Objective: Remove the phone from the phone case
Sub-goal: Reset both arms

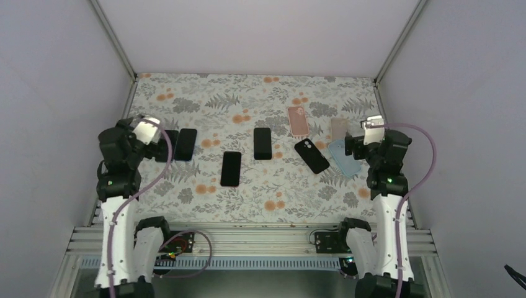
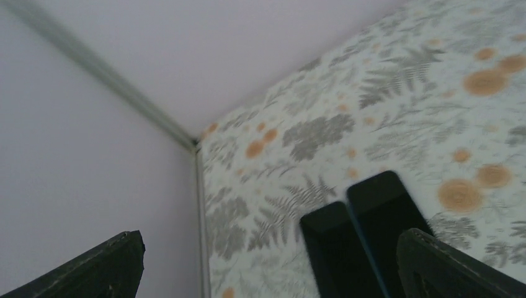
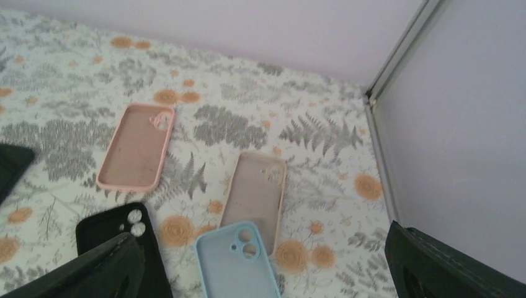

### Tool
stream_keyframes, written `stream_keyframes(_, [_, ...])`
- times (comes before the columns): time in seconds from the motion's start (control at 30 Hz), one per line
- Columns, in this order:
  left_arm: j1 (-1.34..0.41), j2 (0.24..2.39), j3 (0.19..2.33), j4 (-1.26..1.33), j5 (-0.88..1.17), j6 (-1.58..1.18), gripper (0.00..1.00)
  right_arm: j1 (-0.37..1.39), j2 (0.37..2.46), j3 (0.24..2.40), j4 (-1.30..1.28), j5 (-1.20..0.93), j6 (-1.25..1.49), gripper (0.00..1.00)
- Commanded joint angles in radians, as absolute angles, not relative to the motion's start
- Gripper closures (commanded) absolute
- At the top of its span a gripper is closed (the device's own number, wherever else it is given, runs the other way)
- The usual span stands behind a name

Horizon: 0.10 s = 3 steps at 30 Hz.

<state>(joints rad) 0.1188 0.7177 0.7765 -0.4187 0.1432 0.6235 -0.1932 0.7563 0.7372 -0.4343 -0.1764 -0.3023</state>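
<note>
Five dark slabs (image 1: pixel 231 168) lie on the floral table (image 1: pixel 205 99), and I can't say which of them is the phone inside its case. Two form a pair (image 1: pixel 185 144) at the left, side by side, long edges touching or nearly so. From above, the left arm half covers the outer one. From that wrist they're blurred and cut off at the bottom, with a thin bluish line along the seam between them. Two more lie in the middle, apart from each other, one farther back than the other. The fifth, a black slab (image 1: pixel 311 156), lies tilted right of centre. It shows two pale round spots at one corner, but I can't tell whether it's a phone's back or an empty case. In the right wrist view, a finger hides its lower part.

Three empty cases lie near the right arm: pink case (image 3: pixel 135 146), beige case (image 3: pixel 255 189) and blue case (image 3: pixel 236 261). The blue one is cut off below and meets the beige at its top edge.

Over by the pair, the left gripper (image 2: pixel 273 239) has its jaws spread wide with nothing between them. Above the blue case, the right gripper (image 3: pixel 262 239) is spread the same way and also holds nothing. Only the fingertips of each show.
</note>
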Motion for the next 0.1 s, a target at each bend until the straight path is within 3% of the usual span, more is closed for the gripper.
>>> stream_keyframes(0.0, [0.343, 0.609, 0.727, -0.315, 0.356, 0.474, 0.00, -0.196, 0.701, 0.717, -0.308, -0.186, -0.276, 0.00])
stream_keyframes(0.07, [0.424, 0.577, 0.712, -0.324, 0.432, 0.450, 0.00, -0.191, 0.688, 0.703, -0.297, -0.166, -0.279, 0.00])
